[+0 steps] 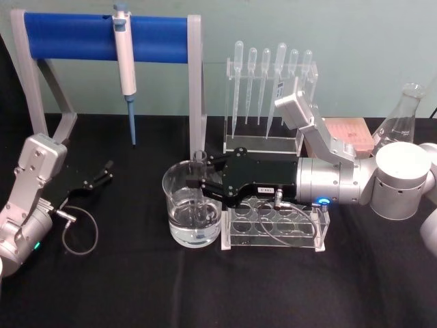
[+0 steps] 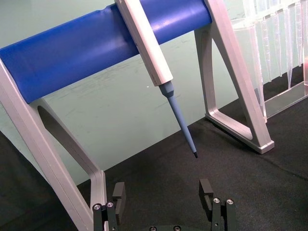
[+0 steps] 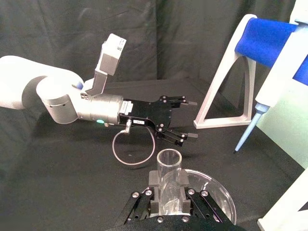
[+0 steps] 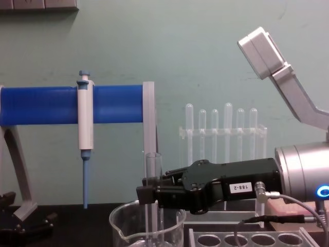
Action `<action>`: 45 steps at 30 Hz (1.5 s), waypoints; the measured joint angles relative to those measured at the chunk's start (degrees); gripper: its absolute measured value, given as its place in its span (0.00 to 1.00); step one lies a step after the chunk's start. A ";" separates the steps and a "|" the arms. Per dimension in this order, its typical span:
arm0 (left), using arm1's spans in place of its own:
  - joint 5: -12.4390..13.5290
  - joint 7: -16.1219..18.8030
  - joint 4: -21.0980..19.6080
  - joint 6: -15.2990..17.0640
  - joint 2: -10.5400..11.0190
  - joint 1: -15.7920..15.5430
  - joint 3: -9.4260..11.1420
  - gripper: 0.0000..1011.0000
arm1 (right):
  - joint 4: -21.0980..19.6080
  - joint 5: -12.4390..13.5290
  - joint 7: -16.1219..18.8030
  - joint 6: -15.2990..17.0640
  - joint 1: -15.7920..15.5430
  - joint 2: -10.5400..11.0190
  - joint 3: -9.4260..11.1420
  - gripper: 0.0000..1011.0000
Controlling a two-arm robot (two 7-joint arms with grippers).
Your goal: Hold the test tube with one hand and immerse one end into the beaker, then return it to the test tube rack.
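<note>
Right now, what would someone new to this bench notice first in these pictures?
At the middle of the table, the right gripper is shut on a test tube that stands upright inside the beaker. Behind it to the left, a bright blue bar carries a hanging pipette. The left gripper rests open at the table's left edge.

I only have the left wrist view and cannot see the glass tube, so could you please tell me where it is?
Observer: The right gripper holds the tube upright over the beaker.
Operator: Is its lower end inside?
Observer: Yes, it reaches down into the beaker, about to the water.
Operator: Where is the rack?
Observer: The rack is beside the beaker, under the right arm, far from the left gripper.
</note>
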 joint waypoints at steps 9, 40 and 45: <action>0.00 0.00 0.00 0.00 0.00 0.00 0.00 0.99 | 0.00 0.00 0.00 0.00 0.00 0.00 0.00 0.24; 0.00 0.00 0.00 0.00 0.00 0.00 0.00 0.99 | 0.00 0.00 0.00 0.00 0.00 0.00 0.00 0.24; 0.00 0.00 0.00 0.00 0.00 0.00 0.00 0.99 | 0.00 0.00 0.00 0.00 0.00 0.00 0.00 0.24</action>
